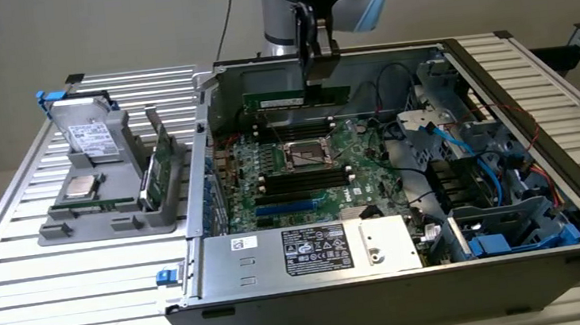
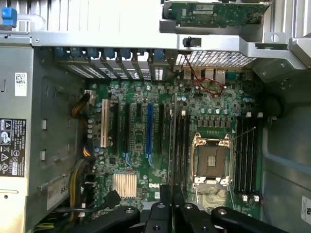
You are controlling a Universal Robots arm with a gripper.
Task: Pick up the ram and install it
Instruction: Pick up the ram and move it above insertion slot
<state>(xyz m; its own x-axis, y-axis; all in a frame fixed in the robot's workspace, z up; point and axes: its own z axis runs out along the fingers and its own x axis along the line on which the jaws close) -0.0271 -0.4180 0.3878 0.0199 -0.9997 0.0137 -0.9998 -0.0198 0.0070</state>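
The ram (image 1: pixel 284 99) is a slim green stick held level over the open computer case (image 1: pixel 388 289). My gripper (image 1: pixel 322 81) comes down from above and is shut on the stick near its end toward the exterior view's right. The stick hangs high above the black memory slots (image 1: pixel 291 119) beside the CPU socket (image 1: pixel 308 154). In the wrist view the gripper (image 2: pixel 171 196) looks straight down on the motherboard (image 2: pixel 136 160), and the ram shows edge-on as a thin dark strip (image 2: pixel 172 145) beside the slots (image 2: pixel 182 145).
A grey holder (image 1: pixel 102 204) on the exterior view's left carries a hard drive, a CPU and upright green boards (image 1: pixel 163 171). The power supply (image 1: pixel 310 250) fills the case's near side. Blue and black cables and a drive cage (image 1: pixel 509 229) crowd the right.
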